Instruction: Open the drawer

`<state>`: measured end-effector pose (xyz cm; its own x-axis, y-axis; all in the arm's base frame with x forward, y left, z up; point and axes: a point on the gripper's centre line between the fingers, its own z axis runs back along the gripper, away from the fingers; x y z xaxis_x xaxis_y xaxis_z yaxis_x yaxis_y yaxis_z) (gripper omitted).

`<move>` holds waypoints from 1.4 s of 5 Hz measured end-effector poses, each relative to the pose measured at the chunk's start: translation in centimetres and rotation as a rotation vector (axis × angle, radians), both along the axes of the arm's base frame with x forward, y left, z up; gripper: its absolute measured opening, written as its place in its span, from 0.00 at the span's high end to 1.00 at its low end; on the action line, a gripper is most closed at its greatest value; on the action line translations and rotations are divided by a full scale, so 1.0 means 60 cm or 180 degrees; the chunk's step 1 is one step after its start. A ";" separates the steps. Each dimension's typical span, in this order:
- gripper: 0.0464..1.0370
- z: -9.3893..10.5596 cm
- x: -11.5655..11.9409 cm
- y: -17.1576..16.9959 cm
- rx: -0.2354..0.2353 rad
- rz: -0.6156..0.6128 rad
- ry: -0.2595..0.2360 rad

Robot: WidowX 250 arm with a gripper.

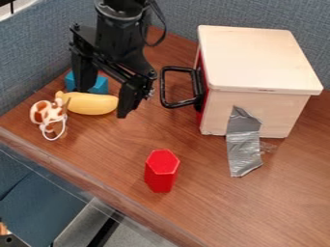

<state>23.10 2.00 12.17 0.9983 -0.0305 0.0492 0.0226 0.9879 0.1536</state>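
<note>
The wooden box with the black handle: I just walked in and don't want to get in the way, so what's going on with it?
A robot arm is near the box, apparently there to open its red-fronted drawer. Nothing is being handled at this moment: the end effector is open and empty, near the yellow toy and off to the side of the black handle. The drawer looks shut.

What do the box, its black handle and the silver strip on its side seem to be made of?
Box: probably bare wood, matte, judging by its pale tan panels. Handle: smooth, slight sheen; plastic or coated metal, the look leaves it open. Strip: likely adhesive tape, shiny and creased.
</note>
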 end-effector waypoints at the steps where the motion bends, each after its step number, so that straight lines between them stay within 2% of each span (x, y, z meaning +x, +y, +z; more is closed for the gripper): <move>1: 0.04 -0.008 -0.001 -0.001 -0.0018 0.0031 0.0060; 3: 0.04 0.003 0.076 0.022 -0.0280 0.0900 -0.0060; 4: 0.04 0.003 0.093 0.037 -0.0388 0.1186 -0.0110; 5: 0.04 -0.003 0.108 0.039 -0.0539 0.1441 -0.0254; 6: 0.04 -0.019 0.116 0.035 -0.0567 0.1590 -0.0324; 7: 0.04 -0.036 0.127 0.010 -0.0508 0.1517 -0.0323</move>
